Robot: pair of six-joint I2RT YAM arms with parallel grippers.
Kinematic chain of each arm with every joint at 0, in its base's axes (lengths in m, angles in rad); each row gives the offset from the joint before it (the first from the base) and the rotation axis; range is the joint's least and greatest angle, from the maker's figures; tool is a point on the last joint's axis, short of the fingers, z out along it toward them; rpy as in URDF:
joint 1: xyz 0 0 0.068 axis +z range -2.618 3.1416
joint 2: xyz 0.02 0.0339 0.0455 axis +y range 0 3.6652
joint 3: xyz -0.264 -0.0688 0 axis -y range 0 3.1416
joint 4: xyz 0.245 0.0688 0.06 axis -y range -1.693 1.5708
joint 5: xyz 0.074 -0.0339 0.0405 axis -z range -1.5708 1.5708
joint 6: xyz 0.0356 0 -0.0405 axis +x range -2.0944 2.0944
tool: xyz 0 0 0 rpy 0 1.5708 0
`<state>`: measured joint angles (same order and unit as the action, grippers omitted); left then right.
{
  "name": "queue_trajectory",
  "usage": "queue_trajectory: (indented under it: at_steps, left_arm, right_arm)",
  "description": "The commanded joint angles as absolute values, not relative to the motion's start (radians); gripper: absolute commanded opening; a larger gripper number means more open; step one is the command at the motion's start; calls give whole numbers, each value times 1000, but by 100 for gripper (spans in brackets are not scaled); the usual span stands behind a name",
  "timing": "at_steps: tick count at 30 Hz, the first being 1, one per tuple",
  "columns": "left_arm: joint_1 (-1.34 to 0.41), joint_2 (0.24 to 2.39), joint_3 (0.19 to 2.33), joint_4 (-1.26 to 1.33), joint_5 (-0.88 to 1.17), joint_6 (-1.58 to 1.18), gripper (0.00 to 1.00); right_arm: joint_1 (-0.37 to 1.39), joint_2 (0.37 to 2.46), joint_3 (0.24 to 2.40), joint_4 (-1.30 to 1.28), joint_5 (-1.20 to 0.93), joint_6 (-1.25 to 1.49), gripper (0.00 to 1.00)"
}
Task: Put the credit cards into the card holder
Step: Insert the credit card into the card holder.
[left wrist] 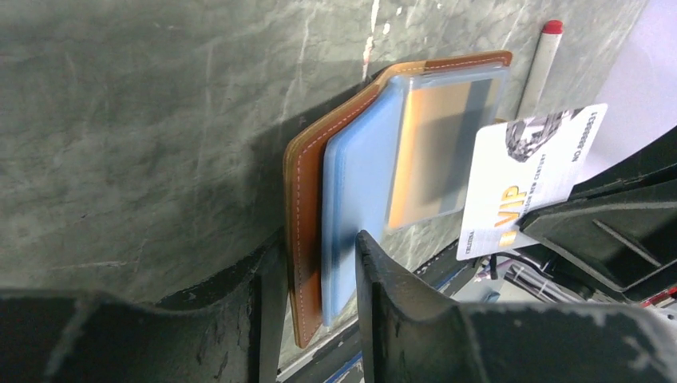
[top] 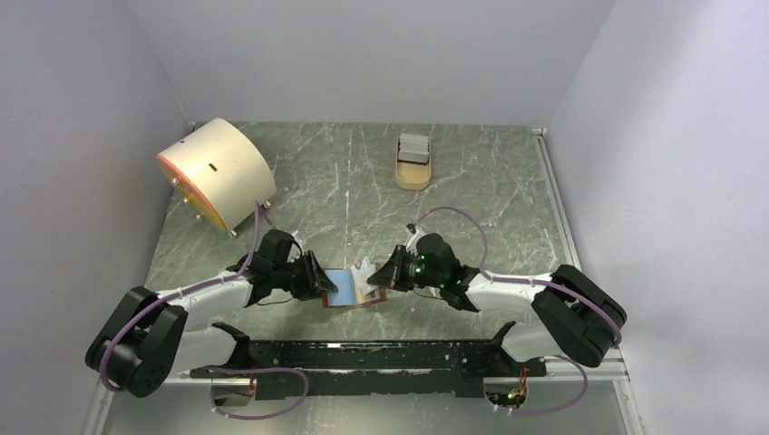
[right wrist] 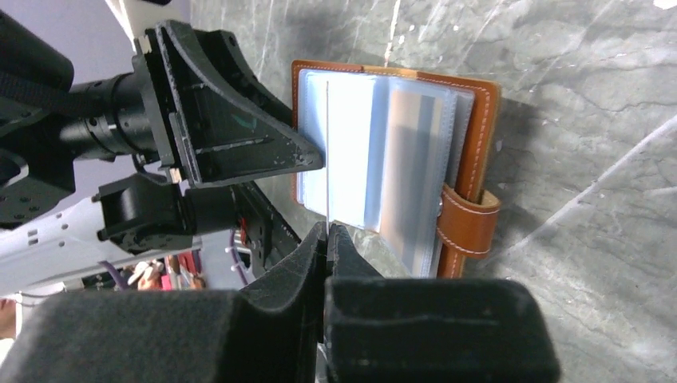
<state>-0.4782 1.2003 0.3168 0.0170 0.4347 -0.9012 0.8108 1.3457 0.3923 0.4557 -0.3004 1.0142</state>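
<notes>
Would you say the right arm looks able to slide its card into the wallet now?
Probably yes: the right claw holds the card at the open wallet; the left claw only straddles one edge.

centre: the card holder (top: 347,288) is hemmed in closely by the left gripper (top: 319,283) and the right gripper (top: 383,279) | between: the gap is blocked by the held credit card (left wrist: 531,179) | just beyond: a pen (left wrist: 539,68) | back: room is taken by the drum (top: 215,172) and tray (top: 413,163) | bare table (top: 508,208) between is left passable

Cream drum (top: 216,172) back-left, tan tray (top: 413,180) well apart — red-tipped pen (left wrist: 537,70) on the table (top: 345,186).
</notes>
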Motion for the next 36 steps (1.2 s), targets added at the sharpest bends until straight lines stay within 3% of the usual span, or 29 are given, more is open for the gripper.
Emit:
queue_trajectory:
  at_steps: [1,8,14,20,29,32,36]
  left_arm:
    - [-472,1205,332,-17,402,-874,40]
    - [-471,1189,327,-28,387,-877,42]
    - [-465,1164,322,-54,370,-879,33]
    - [-465,1178,308,-38,384,-873,10]
    - [-464,1221,292,13,415,-888,9]
    - [-464,1221,289,20,421,-889,9]
    - [-464,1215,288,11,418,-887,9]
  right_arm:
    - [824,1374,370,563,-223,1065,3]
    - [827,1474,343,673,-216,1088,2]
    - [833,1556,332,767,-239,1121,2]
    - [843,1580,328,785,-233,1126,2]
    - [877,1617,318,831,-211,1150,3]
    - [885,1623,325,819,-202,1145,7]
    - [889,1605,339,769,-186,1123,22]
